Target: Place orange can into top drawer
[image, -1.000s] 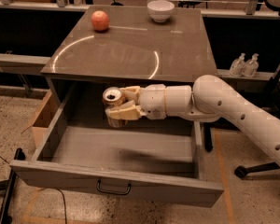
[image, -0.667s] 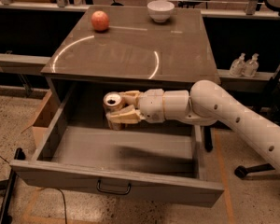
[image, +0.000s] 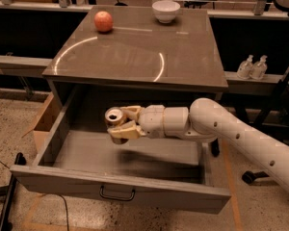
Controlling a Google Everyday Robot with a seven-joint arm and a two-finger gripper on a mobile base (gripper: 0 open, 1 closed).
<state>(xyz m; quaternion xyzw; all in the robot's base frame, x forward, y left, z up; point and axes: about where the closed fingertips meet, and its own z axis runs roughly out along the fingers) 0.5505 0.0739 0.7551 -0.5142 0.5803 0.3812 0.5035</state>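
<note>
Tool (image: pixel 118 127) at ctr-left of frame, clenched on orange can (image: pixel 114 116), hanging over inside of open top drawer (image: pixel 173 192); can's silver top visible.

Cream claw (image: pixel 116 128) over grey top drawer (image: pixel 62 183)

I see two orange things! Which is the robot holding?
The orange-gold metal can, in the gripper over the grey drawer; the round orange-red fruit sits on the cabinet.

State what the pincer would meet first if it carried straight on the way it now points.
The pincer, shut on the orange can above the open top drawer, points toward its side wall at picture left. That wall would likely come first, though the pincer may sit high enough to clear it.
</note>
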